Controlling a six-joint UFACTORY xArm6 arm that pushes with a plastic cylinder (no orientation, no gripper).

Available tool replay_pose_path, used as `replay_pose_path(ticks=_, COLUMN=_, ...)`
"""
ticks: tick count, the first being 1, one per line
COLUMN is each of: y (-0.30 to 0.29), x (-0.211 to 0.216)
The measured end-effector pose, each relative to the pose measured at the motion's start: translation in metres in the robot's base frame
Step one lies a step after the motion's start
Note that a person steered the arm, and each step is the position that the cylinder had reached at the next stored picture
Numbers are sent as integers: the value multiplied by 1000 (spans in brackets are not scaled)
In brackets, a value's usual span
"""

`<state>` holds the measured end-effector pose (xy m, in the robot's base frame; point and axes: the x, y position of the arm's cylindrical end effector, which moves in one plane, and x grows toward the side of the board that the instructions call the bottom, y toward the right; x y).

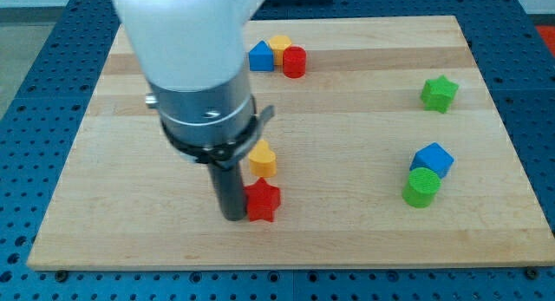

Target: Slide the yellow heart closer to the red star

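Observation:
The yellow heart point(263, 159) lies near the middle of the wooden board point(347, 101), just above the red star point(262, 200), with a small gap or bare contact between them. My dark rod comes down from the large arm body at the view's left. My tip point(232, 216) rests on the board right next to the red star's left side, below and left of the yellow heart.
A blue triangle point(260, 56), a yellow block point(279, 46) and a red cylinder point(294, 62) cluster at the view's top. A green star point(439, 93) sits at the right. A blue cube point(432, 160) touches a green cylinder point(421, 186) at lower right.

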<state>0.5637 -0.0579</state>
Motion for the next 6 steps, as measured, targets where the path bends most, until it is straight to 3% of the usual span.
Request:
replay_pose_path(ticks=2, y=131, x=0)
replay_pose_path(ticks=3, y=156, x=0)
replay_pose_path(ticks=4, y=156, x=0)
replay_pose_path(ticks=6, y=39, x=23)
